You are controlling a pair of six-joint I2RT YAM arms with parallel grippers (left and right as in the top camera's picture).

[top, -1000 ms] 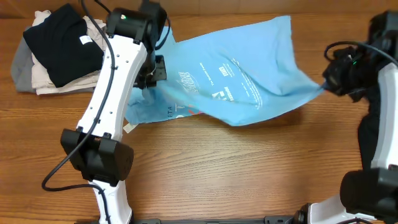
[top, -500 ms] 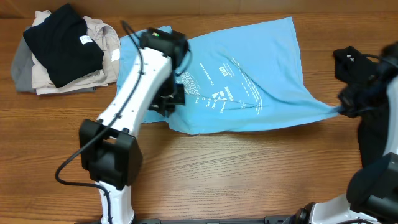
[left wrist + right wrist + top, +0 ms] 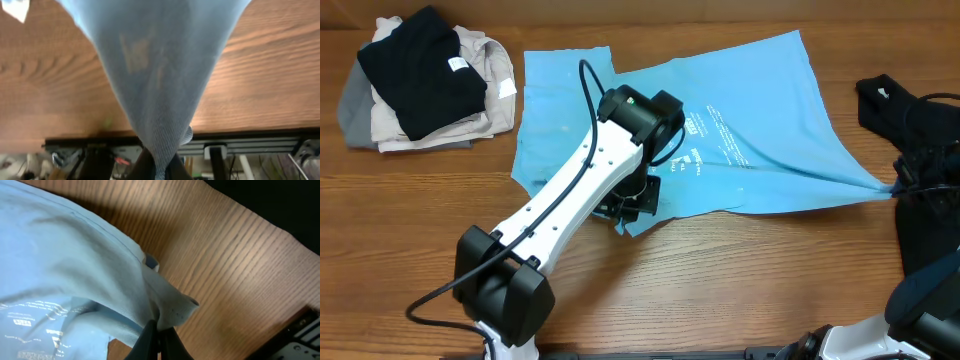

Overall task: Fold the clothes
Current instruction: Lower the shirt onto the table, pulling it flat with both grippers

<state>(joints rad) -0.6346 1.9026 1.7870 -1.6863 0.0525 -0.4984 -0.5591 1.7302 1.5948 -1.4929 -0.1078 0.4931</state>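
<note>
A light blue T-shirt (image 3: 760, 120) with white lettering lies stretched across the back middle of the table. My left gripper (image 3: 632, 212) is shut on its near edge, and in the left wrist view the cloth (image 3: 160, 75) hangs down into the closed left gripper (image 3: 159, 169). My right gripper (image 3: 898, 188) is shut on the shirt's right corner, pulled to a point. In the right wrist view the right gripper (image 3: 158, 335) pinches a bunched fold of the blue cloth (image 3: 65, 255). A black shirt (image 3: 415, 65) tops a pile at the back left.
The pile at the back left also holds beige (image 3: 485, 60) and grey (image 3: 352, 115) garments. Another dark garment (image 3: 900, 110) lies at the right edge. The wooden table (image 3: 720, 290) runs to the front, where a metal rail (image 3: 250, 145) shows below its edge.
Both arms have moved right and toward the front with the blue shirt, which has spread out flatter. Its left part now lies open on the table.
</note>
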